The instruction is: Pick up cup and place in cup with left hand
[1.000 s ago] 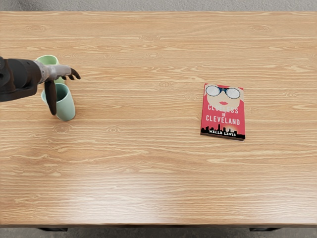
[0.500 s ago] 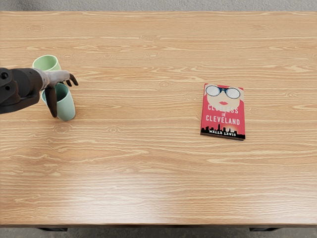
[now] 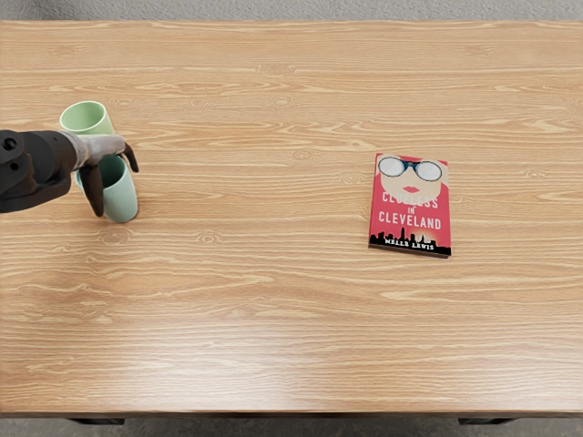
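Head view: pale blue cup (image 3: 121, 198) right below the left hand (image 3: 98, 149)!
Its thumb and fingers stand apart about the rim; green cup (image 3: 85, 118) just beyond the hand, red book (image 3: 411, 205) well off to its right.

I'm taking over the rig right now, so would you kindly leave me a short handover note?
Left hand: over the blue-green cup; whether it grips the cup can't be told from this view.
Right hand: out of view.
Cups: both at the left of the table, the light green cup just beyond the blue-green one and partly hidden by the hand.
Done: the left hand is at a cup; no lift shows.
Left: secure the grip, lift, and set one cup into the other, probably the blue-green into the green.
Also there: a red book, well to the right.
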Controlling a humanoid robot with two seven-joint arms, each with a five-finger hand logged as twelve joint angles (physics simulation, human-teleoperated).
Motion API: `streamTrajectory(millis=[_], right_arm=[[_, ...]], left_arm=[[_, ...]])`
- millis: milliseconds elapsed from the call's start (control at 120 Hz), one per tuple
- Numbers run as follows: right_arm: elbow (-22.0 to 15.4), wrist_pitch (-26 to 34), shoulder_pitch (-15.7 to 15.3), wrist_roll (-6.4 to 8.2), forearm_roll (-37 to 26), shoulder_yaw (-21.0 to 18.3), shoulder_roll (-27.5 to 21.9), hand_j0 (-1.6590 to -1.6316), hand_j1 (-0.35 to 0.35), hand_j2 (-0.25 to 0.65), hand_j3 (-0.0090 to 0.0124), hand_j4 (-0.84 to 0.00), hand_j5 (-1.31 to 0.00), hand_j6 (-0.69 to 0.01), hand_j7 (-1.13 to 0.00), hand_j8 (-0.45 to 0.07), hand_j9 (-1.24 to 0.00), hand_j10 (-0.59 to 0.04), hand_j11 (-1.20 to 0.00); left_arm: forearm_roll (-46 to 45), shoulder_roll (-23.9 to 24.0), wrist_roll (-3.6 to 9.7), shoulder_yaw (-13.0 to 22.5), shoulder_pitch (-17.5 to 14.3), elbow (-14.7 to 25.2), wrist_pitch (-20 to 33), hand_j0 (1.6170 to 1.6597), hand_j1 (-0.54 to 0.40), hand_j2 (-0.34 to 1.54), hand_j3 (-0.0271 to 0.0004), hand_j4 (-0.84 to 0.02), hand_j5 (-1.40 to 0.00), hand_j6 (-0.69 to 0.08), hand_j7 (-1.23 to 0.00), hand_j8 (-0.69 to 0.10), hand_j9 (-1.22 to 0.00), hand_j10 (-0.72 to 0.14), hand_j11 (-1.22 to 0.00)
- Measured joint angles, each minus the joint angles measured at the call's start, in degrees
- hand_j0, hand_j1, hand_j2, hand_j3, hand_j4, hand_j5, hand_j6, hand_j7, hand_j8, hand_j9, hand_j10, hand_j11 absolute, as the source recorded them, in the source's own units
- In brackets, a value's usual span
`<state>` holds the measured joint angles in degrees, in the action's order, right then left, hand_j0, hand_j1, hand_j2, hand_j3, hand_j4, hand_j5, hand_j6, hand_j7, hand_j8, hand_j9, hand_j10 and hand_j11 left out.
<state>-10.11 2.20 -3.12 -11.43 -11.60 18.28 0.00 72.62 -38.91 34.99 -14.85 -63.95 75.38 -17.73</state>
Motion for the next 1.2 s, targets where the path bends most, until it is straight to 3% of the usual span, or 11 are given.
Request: streamTrajectory(millis=[325,575,667,742,967,1200], right_arm=[[0.00,0.00,-0.04,0.00,0.00,0.00,0.00,-1.6581,-0.310,-0.007,0.0000,-0.033,-0.04,-0.033,-0.04,-0.033,-0.04,-0.033,-0.04],[0.00,0.00,-0.05,0.00,0.00,0.00,0.00,-1.6581,-0.310,-0.006,0.0000,-0.032,-0.04,-0.032,-0.04,-0.032,-0.04,-0.032,-0.04],[0.00,0.00,0.00,0.00,0.00,0.00,0.00,-1.6581,-0.310,-0.007,0.0000,-0.032,-0.04,-0.032,-0.04,-0.032,-0.04,-0.032,-0.04],[0.00,0.00,0.02,0.00,0.00,0.00,0.00,-1.6581,-0.310,-0.007,0.0000,-0.032,-0.04,-0.032,-0.04,-0.032,-0.04,-0.032,-0.04],[0.00,0.00,0.04,0.00,0.00,0.00,0.00,-1.6581,-0.310,-0.007,0.0000,-0.033,-0.04,-0.033,-0.04,-0.032,-0.04,-0.032,-0.04],[0.00,0.02,0.04,0.00,0.00,0.00,0.00,-1.6581,-0.310,-0.007,0.0000,-0.032,-0.04,-0.033,-0.04,-0.032,-0.04,-0.032,-0.04]], left_arm=[[-0.61,-0.34,0.01,-0.03,-2.00,0.47,-0.75,1.6552,-0.079,0.11,0.0000,-0.408,-0.54,-0.345,-0.54,-0.320,-0.55,-0.397,-0.55],[-0.74,-1.07,0.01,-0.17,-5.16,1.09,-5.66,1.6551,-0.073,0.11,0.0000,-0.403,-0.54,-0.342,-0.54,-0.320,-0.55,-0.394,-0.55],[-1.47,-1.33,0.01,-0.48,-7.02,1.10,-7.39,1.6550,-0.065,0.10,0.0000,-0.404,-0.54,-0.349,-0.54,-0.329,-0.55,-0.395,-0.55],[-2.77,-2.43,0.01,-0.64,-10.56,1.10,-8.88,1.6548,-0.038,0.07,0.0000,-0.402,-0.54,-0.358,-0.54,-0.345,-0.55,-0.395,-0.55],[-5.98,-3.28,0.01,-0.72,-16.60,-0.83,-12.48,1.6555,-0.048,0.07,0.0000,-0.405,-0.54,-0.358,-0.54,-0.316,-0.55,-0.399,-0.55],[-6.23,-2.40,0.01,-0.35,-19.13,-5.63,-14.12,1.6558,-0.057,0.08,0.0000,-0.408,-0.54,-0.369,-0.54,-0.332,-0.54,-0.401,-0.55]])
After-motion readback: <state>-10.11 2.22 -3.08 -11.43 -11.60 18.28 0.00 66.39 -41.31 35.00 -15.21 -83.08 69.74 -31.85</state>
